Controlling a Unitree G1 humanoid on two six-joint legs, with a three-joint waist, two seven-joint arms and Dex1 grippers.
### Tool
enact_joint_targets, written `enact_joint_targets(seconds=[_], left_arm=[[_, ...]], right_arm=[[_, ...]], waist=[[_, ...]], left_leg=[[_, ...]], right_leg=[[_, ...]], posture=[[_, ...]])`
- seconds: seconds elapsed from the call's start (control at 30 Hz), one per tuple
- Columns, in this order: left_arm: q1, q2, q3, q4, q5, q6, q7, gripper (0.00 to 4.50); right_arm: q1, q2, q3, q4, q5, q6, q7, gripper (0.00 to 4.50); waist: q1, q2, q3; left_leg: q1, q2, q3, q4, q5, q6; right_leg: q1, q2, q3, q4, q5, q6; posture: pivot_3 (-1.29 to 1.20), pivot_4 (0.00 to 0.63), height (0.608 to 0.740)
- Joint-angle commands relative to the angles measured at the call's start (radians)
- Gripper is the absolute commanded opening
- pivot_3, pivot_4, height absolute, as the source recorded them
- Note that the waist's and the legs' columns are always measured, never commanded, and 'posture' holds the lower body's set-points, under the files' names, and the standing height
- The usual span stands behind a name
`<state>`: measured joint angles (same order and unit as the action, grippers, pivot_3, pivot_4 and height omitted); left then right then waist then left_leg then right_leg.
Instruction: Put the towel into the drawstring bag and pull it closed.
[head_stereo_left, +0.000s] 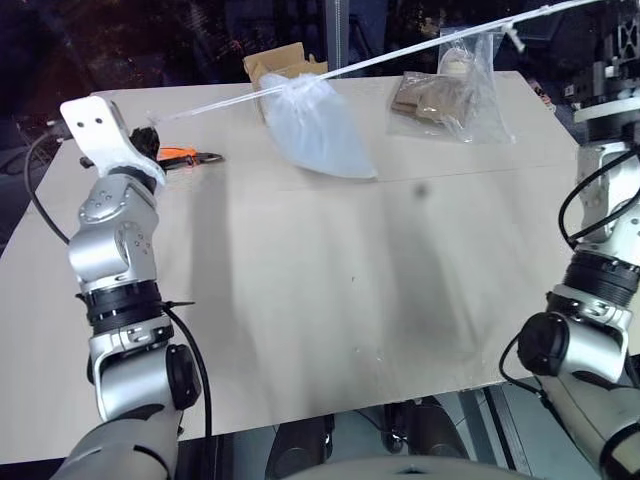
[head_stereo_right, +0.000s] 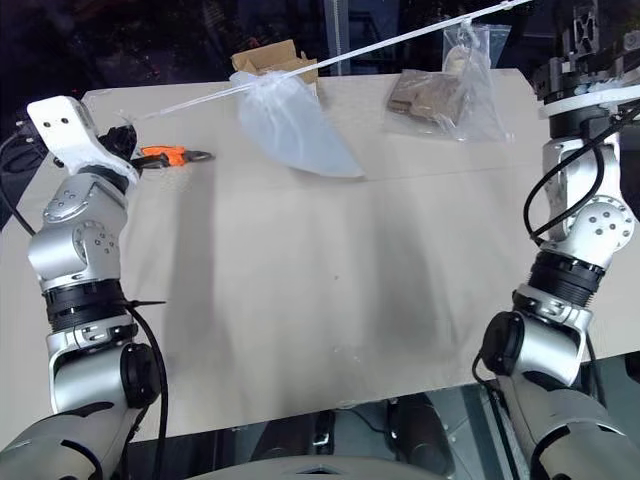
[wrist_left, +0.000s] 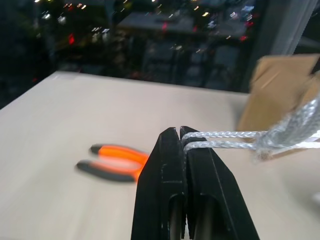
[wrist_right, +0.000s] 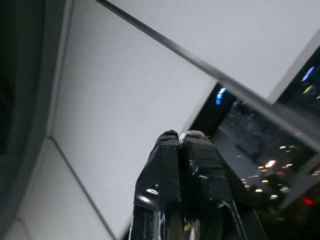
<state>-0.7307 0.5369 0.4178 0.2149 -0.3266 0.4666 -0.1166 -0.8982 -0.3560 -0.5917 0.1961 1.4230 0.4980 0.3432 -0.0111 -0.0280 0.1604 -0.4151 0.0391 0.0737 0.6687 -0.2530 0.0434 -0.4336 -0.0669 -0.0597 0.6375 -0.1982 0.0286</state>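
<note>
The translucent white mesh drawstring bag (head_stereo_left: 318, 128), cinched at its neck, hangs tilted on its thin white cords (head_stereo_left: 400, 55) over the far edge of the pale tabletop (head_stereo_left: 330, 300), its lower end at or just above the surface. The left gripper (wrist_left: 181, 131) is clamped on two cord strands near the far-left corner, w/ orange-handled pliers (head_stereo_left: 185, 157) lying just beside it. The right gripper (wrist_right: 179, 135) is pressed together, raised past the far-right corner; a blue-grey mass inside the bag is prob. the towel, and a clear plastic bag w/ brown contents (head_stereo_left: 445, 97) lies at the far edge.
</note>
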Motion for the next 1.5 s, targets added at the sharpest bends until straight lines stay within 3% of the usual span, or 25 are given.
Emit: enact_joint_targets(seconds=[0.03,0.17,0.3,0.43,0.53,0.57,0.67,0.83,0.87,0.9,1.03,1.17,1.33,1.5], left_arm=[[-0.007,0.021,-0.029,-0.083,-0.058,-0.009,-0.129,0.0],[0.208,0.076,-0.166,-0.321,-0.094,0.024,-0.362,0.0],[0.456,0.08,-0.243,-0.472,-0.088,0.011,-0.442,0.0],[0.495,0.02,-0.294,-0.46,-0.06,-0.021,-0.425,0.0],[0.473,-0.008,-0.334,-0.4,-0.039,-0.025,-0.445,0.0],[0.475,-0.003,-0.341,-0.386,-0.03,-0.039,-0.463,0.27],[0.507,0.022,-0.352,-0.363,-0.016,-0.072,-0.52,1.27],[0.63,0.09,-0.273,-0.408,-0.053,-0.067,-0.597,3.75],[0.674,0.108,-0.245,-0.426,-0.074,-0.071,-0.626,4.11],[0.723,0.124,-0.211,-0.447,-0.1,-0.076,-0.661,4.19],[0.89,0.155,-0.086,-0.498,-0.176,-0.101,-0.754,4.19],[0.99,0.136,0.019,-0.537,-0.23,-0.091,-0.743,4.19],[1.042,0.096,0.091,-0.596,-0.287,-0.064,-0.684,4.19],[1.018,0.093,0.127,-0.604,-0.33,-0.027,-0.636,4.19]], right_arm=[[-0.014,-0.106,0.011,-0.007,-0.059,0.033,0.099,0.06],[0.232,-0.269,0.289,-0.248,-0.256,0.199,0.292,0.06],[0.516,-0.382,0.517,-0.538,-0.445,0.222,0.372,0.06],[0.599,-0.366,0.666,-0.579,-0.651,0.155,0.358,0.06],[0.561,-0.332,0.813,-0.465,-0.926,0.048,0.292,0.06],[0.552,-0.32,0.828,-0.431,-0.978,0.02,0.279,0.33],[0.562,-0.309,0.821,-0.383,-1.041,-0.041,0.305,1.41],[0.654,-0.356,0.732,-0.436,-1.056,-0.131,0.38,3.9],[0.686,-0.369,0.707,-0.466,-1.036,-0.131,0.401,4.29],[0.726,-0.385,0.677,-0.498,-1.018,-0.139,0.423,4.46],[0.884,-0.418,0.552,-0.609,-0.971,-0.164,0.468,4.46],[1.032,-0.378,0.418,-0.695,-1.0,-0.235,0.407,4.46],[1.167,-0.328,0.387,-0.741,-1.052,-0.297,0.378,4.46],[1.204,-0.305,0.381,-0.743,-1.075,-0.342,0.381,4.46]], waist=[[0.001,0.0,0.0],[-0.002,0.001,-0.002],[-0.005,0.003,-0.002],[0.009,0.003,-0.001],[0.016,0.003,-0.001],[0.017,0.003,-0.002],[0.019,0.003,-0.002],[0.024,0.003,-0.002],[0.023,0.003,-0.002],[0.023,0.003,-0.002],[0.026,0.003,-0.001],[0.028,0.003,-0.002],[0.027,0.003,-0.004],[0.025,0.004,-0.005]], left_leg=[[0.0,0.0,0.0,0.0,0.0,0.0],[0.0,0.001,0.001,-0.002,0.001,-0.002],[0.001,0.001,0.005,-0.004,0.001,-0.002],[-0.002,0.0,0.004,-0.001,-0.003,0.005],[0.002,0.0,0.0,0.003,-0.003,0.007],[0.002,0.0,0.0,0.003,-0.002,0.008],[0.002,0.0,0.002,0.004,0.001,0.01],[-0.001,-0.001,0.002,0.001,0.003,0.004],[-0.001,-0.001,0.002,0.0,0.002,0.003],[-0.001,-0.001,0.002,0.0,0.001,0.001],[-0.002,0.0,0.001,0.0,-0.003,0.001],[0.0,-0.001,0.002,0.001,-0.008,0.009],[0.002,0.0,0.001,0.004,-0.008,0.007],[0.003,0.002,0.002,0.005,-0.007,0.007]], right_leg=[[0.0,0.0,0.0,0.0,0.0,0.0],[0.0,0.0,0.001,-0.001,0.0,0.001],[-0.001,-0.002,0.005,-0.004,-0.001,0.002],[-0.004,-0.001,0.004,-0.005,-0.002,0.002],[0.005,0.0,0.001,-0.009,-0.005,0.001],[0.005,0.0,0.001,-0.01,-0.005,0.001],[0.005,-0.001,0.001,-0.01,-0.004,0.0],[0.002,-0.001,0.002,-0.011,0.005,0.001],[0.002,-0.001,0.002,-0.011,0.005,0.002],[0.001,-0.001,0.002,-0.011,0.003,0.004],[0.001,-0.001,0.001,-0.012,-0.001,0.006],[0.003,-0.003,0.001,-0.012,-0.005,0.005],[0.005,-0.005,0.0,-0.012,-0.006,0.006],[0.005,-0.004,0.0,-0.011,-0.005,0.005]], posture=[[0.0,0.15,0.74],[0.0,0.15,0.74],[0.0,0.15,0.74],[0.0,0.15,0.74],[0.0,0.15,0.74],[0.0,0.15,0.74],[0.0,0.15,0.74],[0.0,0.15,0.74],[0.0,0.15,0.74],[0.0,0.15,0.74],[0.0,0.15,0.74],[0.0,0.15,0.74],[0.0,0.15,0.74],[0.0,0.15,0.74]])
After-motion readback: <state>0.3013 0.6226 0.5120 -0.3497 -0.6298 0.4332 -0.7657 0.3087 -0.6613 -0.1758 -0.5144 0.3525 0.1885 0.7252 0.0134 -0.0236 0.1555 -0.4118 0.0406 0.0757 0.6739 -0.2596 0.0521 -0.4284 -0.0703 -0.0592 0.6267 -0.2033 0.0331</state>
